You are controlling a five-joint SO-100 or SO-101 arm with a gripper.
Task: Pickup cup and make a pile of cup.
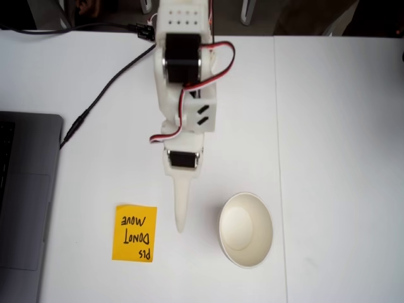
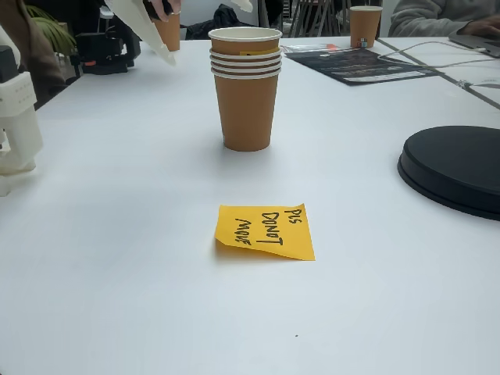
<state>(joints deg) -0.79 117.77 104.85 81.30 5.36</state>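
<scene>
The pile of cup stands upright on the white table, orange-brown outside, with several rims stacked at its top. From above it shows as one cream-white mouth. My gripper points toward the table's near edge in a fixed view, its white fingers wide open with nothing between them. It sits left of the pile with a gap, between the pile and the sticky note. In another fixed view the gripper hangs high at the top left, clear of the pile.
An orange sticky note with handwriting lies flat left of the gripper tip. A laptop fills the left edge and a black cable runs to the arm base. A black round disc and more cups sit farther off.
</scene>
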